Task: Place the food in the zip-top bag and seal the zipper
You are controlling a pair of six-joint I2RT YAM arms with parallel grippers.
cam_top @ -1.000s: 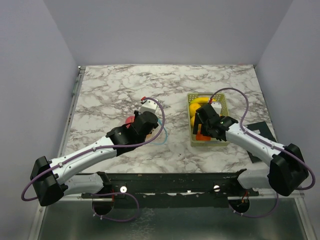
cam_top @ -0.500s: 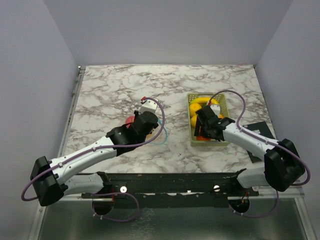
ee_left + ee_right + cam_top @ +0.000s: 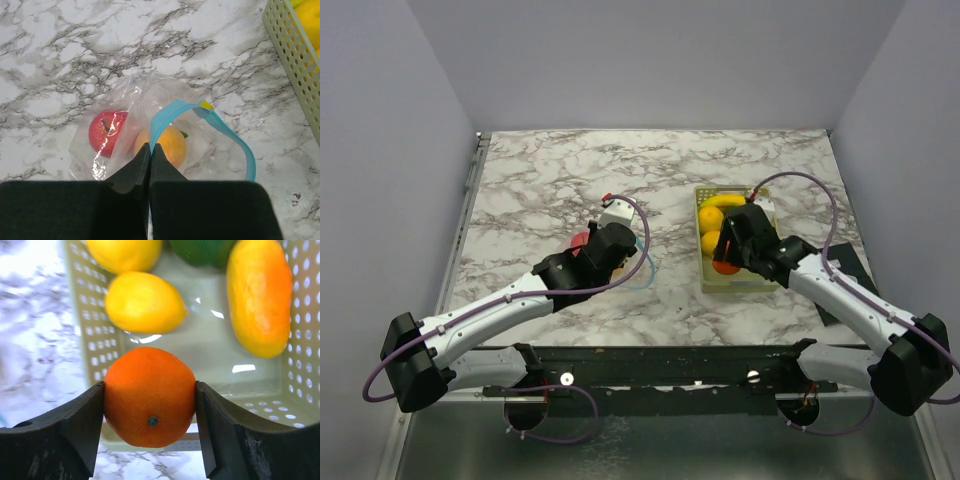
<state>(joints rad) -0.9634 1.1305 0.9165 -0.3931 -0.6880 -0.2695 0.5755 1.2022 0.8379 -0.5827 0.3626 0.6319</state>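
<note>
The clear zip-top bag [image 3: 130, 100] lies on the marble with a red apple [image 3: 106, 132] and an orange fruit [image 3: 167, 142] inside. Its light blue zipper [image 3: 235, 140] loops open at the mouth. My left gripper [image 3: 150, 147] is shut on the near end of that strip. My right gripper [image 3: 149, 405] is shut on an orange [image 3: 149, 396], held over the near left corner of the slotted basket [image 3: 225, 370]. In the basket lie a lemon [image 3: 144, 302], another yellow piece [image 3: 125, 252], a dark green piece [image 3: 202, 250] and a long yellow-orange mango [image 3: 260, 295].
In the top view the basket [image 3: 760, 285] stands right of centre, with the bag [image 3: 642, 272] to its left under my left wrist. A black flat object [image 3: 845, 265] lies at the right table edge. Grey walls close in three sides.
My right gripper has closed on the orange and raised it off the basket floor, while the right arm swung outward. The left arm and the bag have not moved.
</note>
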